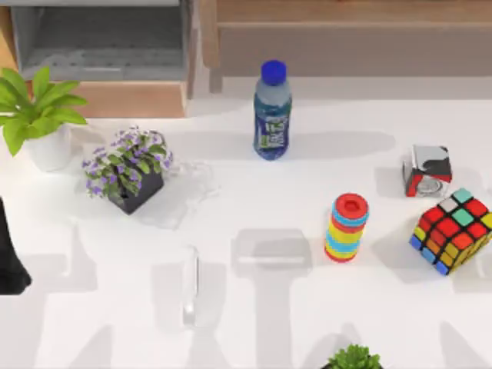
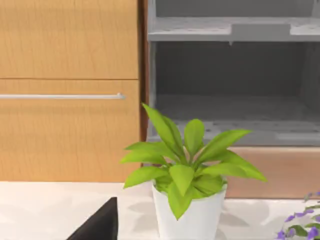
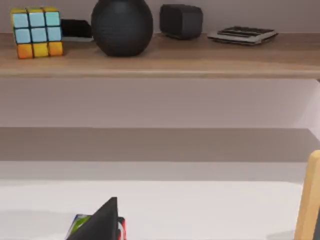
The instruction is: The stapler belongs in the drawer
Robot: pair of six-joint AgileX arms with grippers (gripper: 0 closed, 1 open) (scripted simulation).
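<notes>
On the white table (image 1: 307, 323), front and left of centre in the top view: the stapler (image 1: 191, 286), a pale, almost see-through bar lying lengthwise front to back, touched by nothing. At the back left: open grey shelves above a light-brown wooden base; my left wrist view looks into them and shows the drawer, shut, at their left. Just in front of the shelves, at the table's left edge: 1 leafy green plant in a white pot (image 1: 42, 115), also seen close in the left wrist view (image 2: 187, 185). Right of it: 1 purple-flowered plant in a dark pot (image 1: 129, 171). Back centre: 1 water bottle (image 1: 272, 111) with blue cap, upright. Right of centre: 1 stack of coloured rings (image 1: 347, 227). Far right: 1 colour cube (image 1: 453, 231), tilted, and behind it 1 small red, white and black object (image 1: 427, 171). Front edge: tips of another green plant (image 1: 354, 358). My left arm sits at the table's far left edge as a dark shape (image 1: 9, 254), well apart from the stapler; I cannot tell how wide its fingers stand. My right wrist view faces a wooden shelf (image 3: 165, 57) bearing a second colour cube (image 3: 37, 31) and a dark round object (image 3: 121, 26).
</notes>
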